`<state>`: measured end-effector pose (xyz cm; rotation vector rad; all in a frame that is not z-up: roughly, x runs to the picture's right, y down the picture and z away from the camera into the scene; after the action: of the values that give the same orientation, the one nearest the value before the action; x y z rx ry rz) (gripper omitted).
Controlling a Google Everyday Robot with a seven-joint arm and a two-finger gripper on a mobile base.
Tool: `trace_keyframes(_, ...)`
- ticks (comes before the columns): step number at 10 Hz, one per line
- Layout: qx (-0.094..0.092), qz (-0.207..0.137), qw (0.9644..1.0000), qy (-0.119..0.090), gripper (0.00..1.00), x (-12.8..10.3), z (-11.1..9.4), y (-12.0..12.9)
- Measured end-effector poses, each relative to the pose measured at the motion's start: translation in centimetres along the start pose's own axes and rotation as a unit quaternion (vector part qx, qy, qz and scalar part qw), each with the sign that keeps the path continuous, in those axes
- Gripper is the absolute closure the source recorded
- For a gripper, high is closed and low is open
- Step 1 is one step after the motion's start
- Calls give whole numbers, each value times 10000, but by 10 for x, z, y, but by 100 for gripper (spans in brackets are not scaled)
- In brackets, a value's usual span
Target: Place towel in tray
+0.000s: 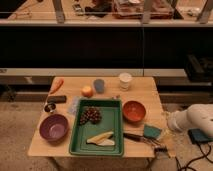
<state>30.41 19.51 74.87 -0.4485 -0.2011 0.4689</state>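
Gripper at bench near-right corner, fingers wide, empty; towel well left of fingers, beyond tray, beside its far-left corner; likely light, limp; pinch a raised fold.

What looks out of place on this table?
Only the towel: it lies crumpled on the table just left of the green tray, not inside it. The gripper hangs by the table's front right corner, far from it.

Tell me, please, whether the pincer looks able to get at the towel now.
Probably yes, from above: the towel lies uncovered beside the far left corner of the tray. The pincer sits by the front right corner of the table, so it must cross over the tray and grapes.
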Motion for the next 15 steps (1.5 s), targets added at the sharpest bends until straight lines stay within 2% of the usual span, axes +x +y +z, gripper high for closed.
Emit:
trace_keyframes(12,12,-19,10000,11,20,0,0,-1)
trace_keyframes(13,77,-91,9999,35,20,-2,-1,-2)
trace_keyframes(14,252,-271,9993,71,20,-9,-4,-7)
trace_keyframes(15,492,-586,9970,113,20,-24,-11,-20)
